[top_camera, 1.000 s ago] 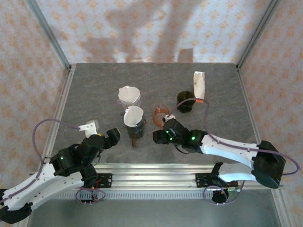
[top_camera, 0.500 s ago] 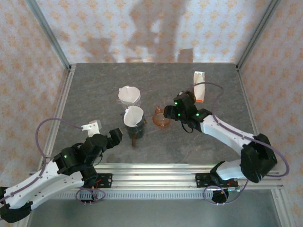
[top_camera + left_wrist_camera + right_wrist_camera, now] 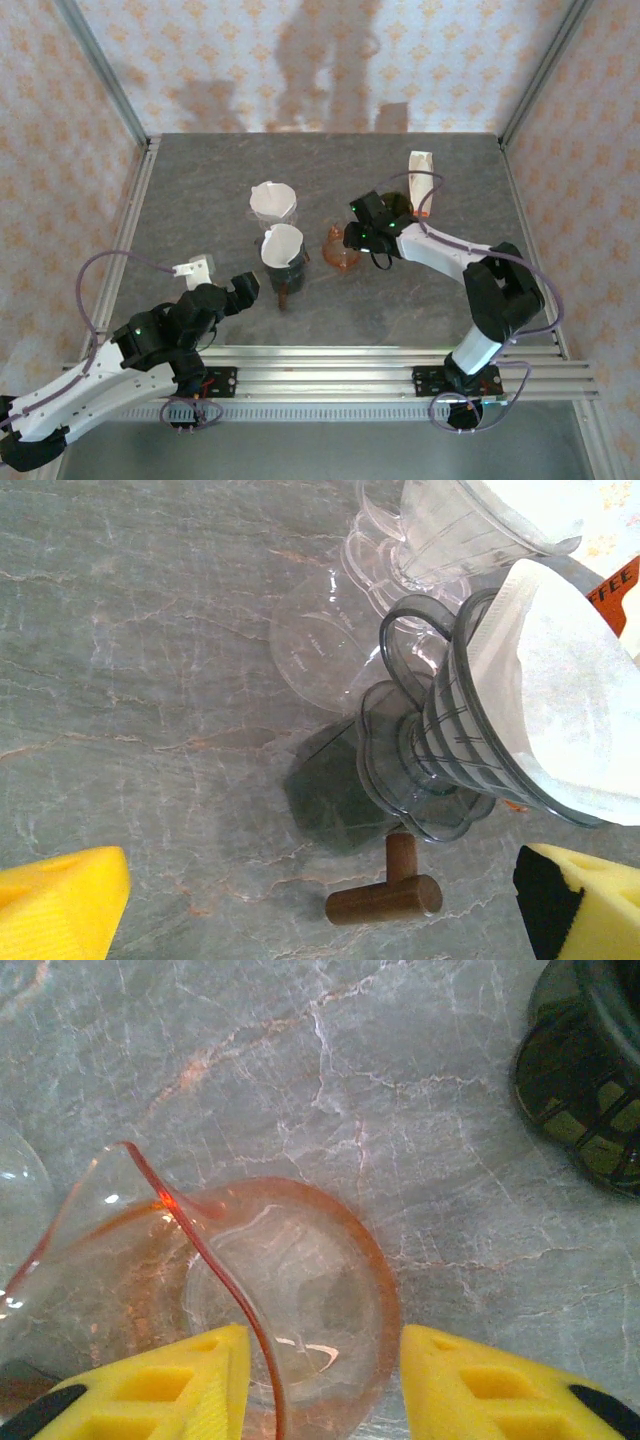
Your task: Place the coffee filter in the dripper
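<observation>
Coffee filter in grey dripper; left fingers spread, empty; right fingers straddle orange dripper, grip unclear

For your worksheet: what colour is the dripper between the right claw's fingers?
Orange-tinted clear dripper, right wrist view.

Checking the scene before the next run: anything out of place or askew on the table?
The filter in the grey dripper rides high, poking past the rim on one side rather than seated flush. A brown wooden handle juts from the dark glass server under that dripper. No spill visible.
</observation>
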